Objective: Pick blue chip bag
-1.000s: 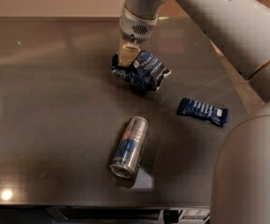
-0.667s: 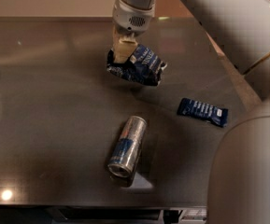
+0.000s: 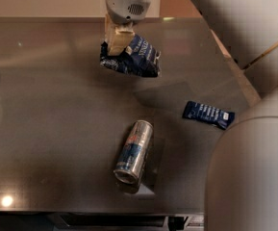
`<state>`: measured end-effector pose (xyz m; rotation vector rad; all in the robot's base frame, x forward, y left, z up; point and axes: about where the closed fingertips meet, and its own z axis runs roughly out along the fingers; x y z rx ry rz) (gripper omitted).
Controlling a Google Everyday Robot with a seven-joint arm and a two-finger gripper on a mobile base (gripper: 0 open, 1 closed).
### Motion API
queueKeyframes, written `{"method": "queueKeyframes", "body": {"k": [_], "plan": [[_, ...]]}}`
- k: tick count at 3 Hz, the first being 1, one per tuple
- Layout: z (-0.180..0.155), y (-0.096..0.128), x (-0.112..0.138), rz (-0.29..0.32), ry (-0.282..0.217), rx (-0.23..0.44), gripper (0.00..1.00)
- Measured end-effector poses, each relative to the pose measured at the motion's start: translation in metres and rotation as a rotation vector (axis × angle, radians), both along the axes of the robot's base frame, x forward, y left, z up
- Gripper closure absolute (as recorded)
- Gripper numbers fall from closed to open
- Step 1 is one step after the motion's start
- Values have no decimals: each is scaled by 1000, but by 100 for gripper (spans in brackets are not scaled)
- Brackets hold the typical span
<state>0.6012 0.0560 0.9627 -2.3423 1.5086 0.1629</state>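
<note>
Plainly the broadest thing before us was the dark glossy table (image 3: 47, 129), which bore everything loose and threw back pale glints of light. Next in bulk came the robot's white arm (image 3: 234, 18), which reached in from the right and bent down over the far half of the table, since that was where its target sat. The silver-blue drink can (image 3: 133, 150) lay on its side near the front edge with its open mouth toward us, well apart from the work and, we judged, no hindrance to it. Above, the gripper (image 3: 115, 49) hung from its grey wrist housing at the upper middle of the view, and its tan jaws were clamped together on the blue chip bag (image 3: 136, 57). They had it by the upper left corner (a sensible place, we thought, since crumpled foil offers a fold to pinch there). The bag hung just under the jaws. A fainter dark patch on the table below and to its right led us to judge that it was clear of the surface, though we could not be sure of the gap. Its long axis ran roughly left to right across the view, dipping a little toward the right end, with the white-lettered face turned up and toward us. Smallest was the flat dark blue bar wrapper (image 3: 208, 114), which lay on the table to the right, well apart from the bag and untouched.
</note>
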Motion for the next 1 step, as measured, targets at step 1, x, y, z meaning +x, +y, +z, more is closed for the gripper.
{"method": "queueKeyframes", "body": {"k": [1], "plan": [[0, 6, 5, -3, -17, 17, 100]]}}
